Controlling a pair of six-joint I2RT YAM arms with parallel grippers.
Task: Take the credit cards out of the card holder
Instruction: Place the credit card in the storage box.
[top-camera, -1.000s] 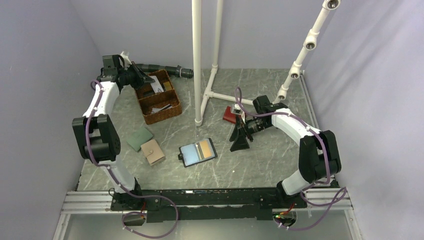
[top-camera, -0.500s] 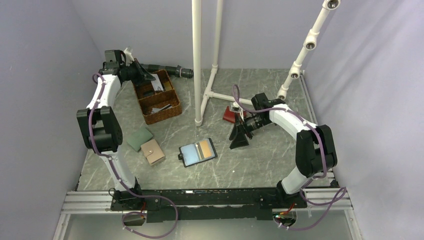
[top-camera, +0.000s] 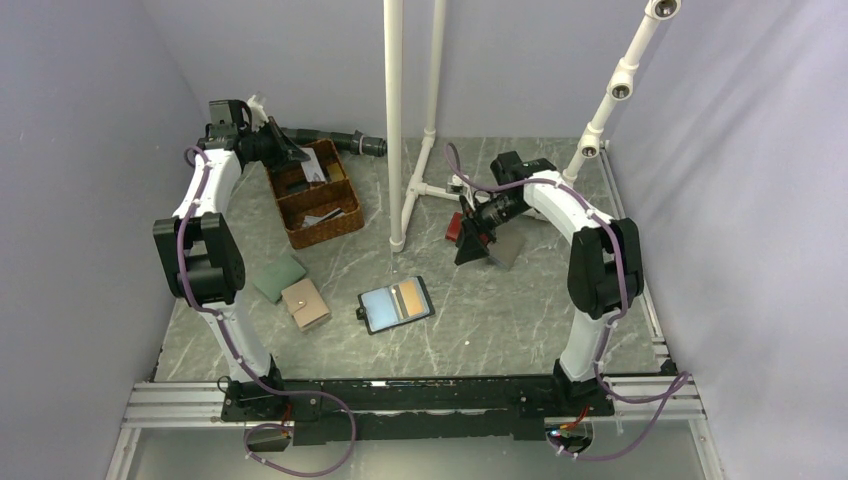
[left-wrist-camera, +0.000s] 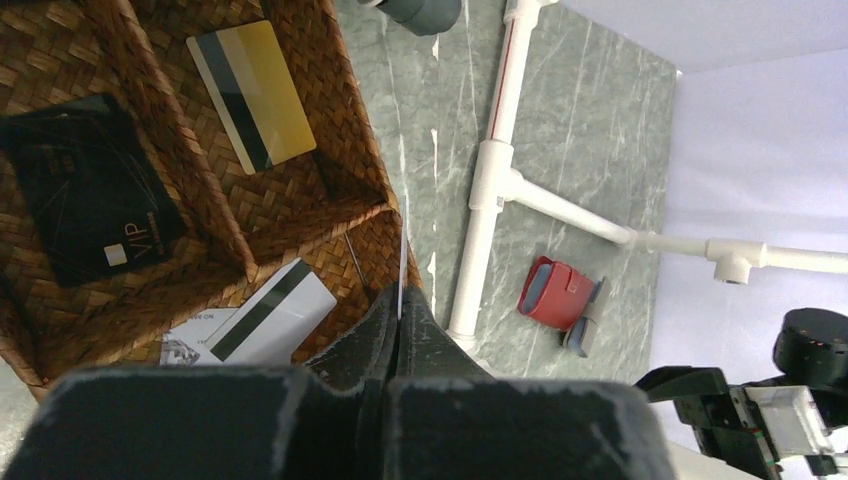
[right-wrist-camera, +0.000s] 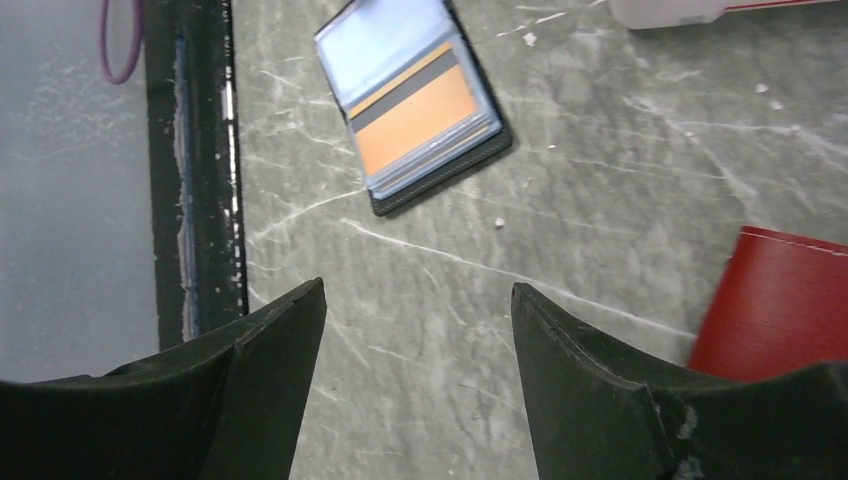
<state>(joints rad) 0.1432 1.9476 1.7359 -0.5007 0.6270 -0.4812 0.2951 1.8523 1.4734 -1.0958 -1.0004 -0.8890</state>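
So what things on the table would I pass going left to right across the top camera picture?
Green wallet → beige wallet → open card holder → red wallet. I left out the basket, because it stretches across the first two.

White-shelled arms (top-camera: 205, 195), black joints, purple cables (top-camera: 180, 270) looped alongside; left hand (left-wrist-camera: 400, 300) and right hand (right-wrist-camera: 418, 300) matte black

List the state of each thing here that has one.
card holder: open, flat on the table, orange card inside
yellow card: out, in the basket
dark card: out, in the basket
red wallet: closed
green wallet: closed
beige wallet: closed
left gripper: shut
right gripper: open, empty
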